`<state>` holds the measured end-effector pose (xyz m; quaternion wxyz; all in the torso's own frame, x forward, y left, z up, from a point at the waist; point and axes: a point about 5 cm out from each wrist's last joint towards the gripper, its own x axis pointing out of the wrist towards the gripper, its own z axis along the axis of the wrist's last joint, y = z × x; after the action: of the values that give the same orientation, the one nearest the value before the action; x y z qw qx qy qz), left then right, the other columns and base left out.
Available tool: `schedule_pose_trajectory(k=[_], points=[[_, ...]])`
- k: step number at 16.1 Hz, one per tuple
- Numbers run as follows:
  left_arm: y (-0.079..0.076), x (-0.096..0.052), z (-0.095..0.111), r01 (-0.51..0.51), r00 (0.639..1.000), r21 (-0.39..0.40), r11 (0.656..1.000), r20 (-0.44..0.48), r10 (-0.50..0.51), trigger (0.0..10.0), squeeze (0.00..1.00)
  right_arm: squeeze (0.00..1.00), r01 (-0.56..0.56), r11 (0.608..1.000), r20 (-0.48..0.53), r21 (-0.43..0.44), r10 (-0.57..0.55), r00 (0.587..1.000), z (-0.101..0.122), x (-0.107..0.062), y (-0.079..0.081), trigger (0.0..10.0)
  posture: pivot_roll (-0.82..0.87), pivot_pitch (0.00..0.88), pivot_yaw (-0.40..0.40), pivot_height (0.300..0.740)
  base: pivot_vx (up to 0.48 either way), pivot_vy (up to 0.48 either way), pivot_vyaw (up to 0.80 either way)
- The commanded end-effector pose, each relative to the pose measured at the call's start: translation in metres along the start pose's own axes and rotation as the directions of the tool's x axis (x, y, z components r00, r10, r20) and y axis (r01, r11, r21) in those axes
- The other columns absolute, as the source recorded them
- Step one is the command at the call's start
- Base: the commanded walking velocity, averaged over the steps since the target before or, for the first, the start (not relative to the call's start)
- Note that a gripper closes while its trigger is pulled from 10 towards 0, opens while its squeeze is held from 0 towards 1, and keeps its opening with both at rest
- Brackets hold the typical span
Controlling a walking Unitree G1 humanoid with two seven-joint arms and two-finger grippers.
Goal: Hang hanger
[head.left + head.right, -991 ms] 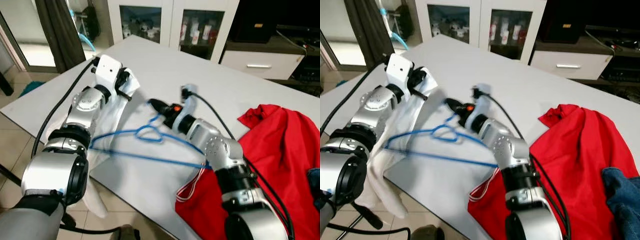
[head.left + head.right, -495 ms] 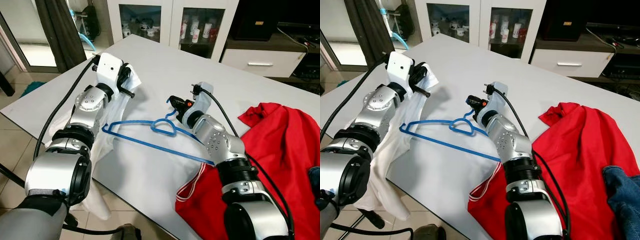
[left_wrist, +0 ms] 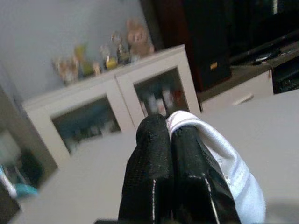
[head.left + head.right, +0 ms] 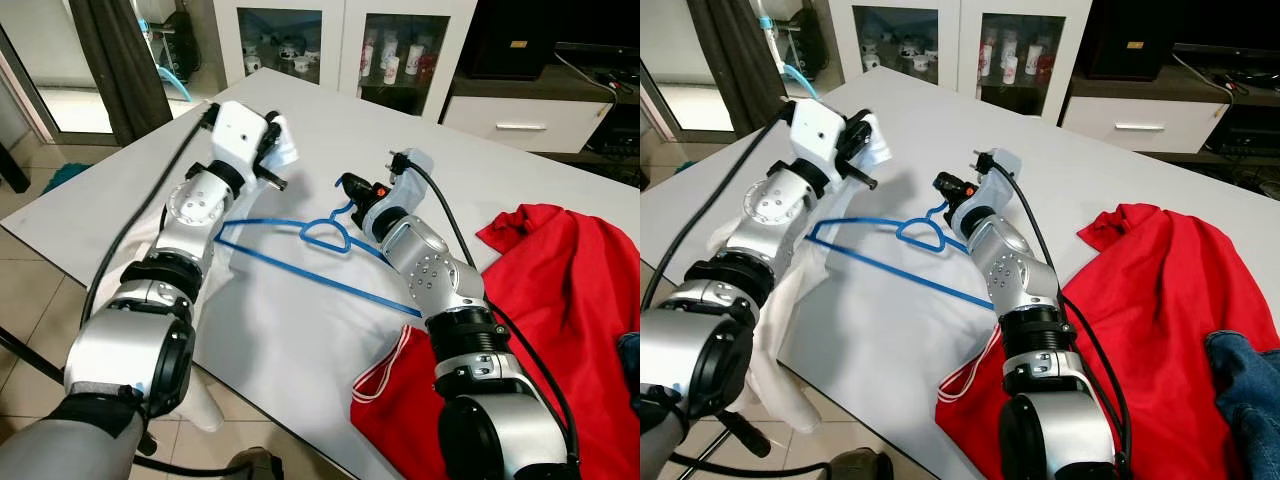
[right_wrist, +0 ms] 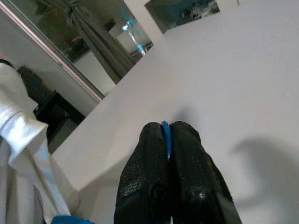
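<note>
The left gripper [image 4: 275, 150] has lifted the white garment [image 4: 283, 146] higher. Its jaws pinch the collar, at ten o'clock from the right gripper [image 4: 345, 185], clamped on the blue hanger [image 4: 300, 252] — long axis apparently along the tabletop [image 4: 480, 170].

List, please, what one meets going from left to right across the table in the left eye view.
White garment held up by the left gripper → blue hanger → right gripper pinching its hook → red garment.
</note>
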<state>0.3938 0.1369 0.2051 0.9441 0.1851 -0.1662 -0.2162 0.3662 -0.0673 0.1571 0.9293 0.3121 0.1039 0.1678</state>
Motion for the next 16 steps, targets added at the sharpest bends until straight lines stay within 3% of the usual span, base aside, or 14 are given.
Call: schedule_pose_trajectory(k=[1, 2, 5, 8, 11, 16], points=[[-0.003, 0.008, 0.019, 0.016, 0.995, 0.094, 0.995, 0.094, -0.025, 10.0, 0.00, 0.00, -0.008, 1.000, 0.066, 0.007, 0.008, 0.998, 0.014, 0.002, 0.008, 10.0, 0.05, 0.000, 0.018, 0.740, 0.000, 0.000, 0.00], [-0.004, 0.011, 0.026, 0.007, 0.992, 0.150, 0.989, 0.125, -0.026, 10.0, 0.00, 0.00, -0.001, 1.000, 0.091, 0.014, 0.000, 0.996, 0.018, 0.002, 0.008, 10.0, 0.05, 0.000, 0.018, 0.740, 0.000, 0.000, 0.00], [-0.004, 0.022, 0.046, -0.028, 0.980, 0.215, 0.976, 0.198, -0.016, 10.0, 0.00, 0.00, 0.041, 0.999, 0.176, 0.036, -0.046, 0.983, 0.034, 0.001, 0.005, 10.0, 0.06, 0.000, 0.010, 0.740, 0.000, 0.000, 0.00], [-0.005, 0.033, 0.070, -0.045, 0.959, 0.238, 0.970, 0.282, -0.024, 10.0, 0.00, 0.00, 0.090, 0.995, 0.241, 0.049, -0.099, 0.965, 0.047, -0.001, -0.001, 10.0, 0.05, 0.000, 0.017, 0.740, 0.000, 0.000, 0.00], [-0.004, 0.037, 0.080, -0.068, 0.948, 0.223, 0.973, 0.319, -0.007, 10.0, 0.00, 0.00, 0.126, 0.990, 0.282, 0.064, -0.139, 0.949, 0.055, -0.003, -0.007, 10.0, 0.05, 0.000, 0.022, 0.740, 0.000, 0.000, 0.00], [-0.001, 0.044, 0.102, -0.096, 0.918, 0.196, 0.976, 0.396, 0.011, 10.0, 0.00, 0.00, 0.225, 0.970, 0.433, 0.088, -0.241, 0.869, 0.086, -0.010, -0.019, 10.0, 0.06, 0.000, 0.019, 0.740, 0.000, 0.000, 0.00]])
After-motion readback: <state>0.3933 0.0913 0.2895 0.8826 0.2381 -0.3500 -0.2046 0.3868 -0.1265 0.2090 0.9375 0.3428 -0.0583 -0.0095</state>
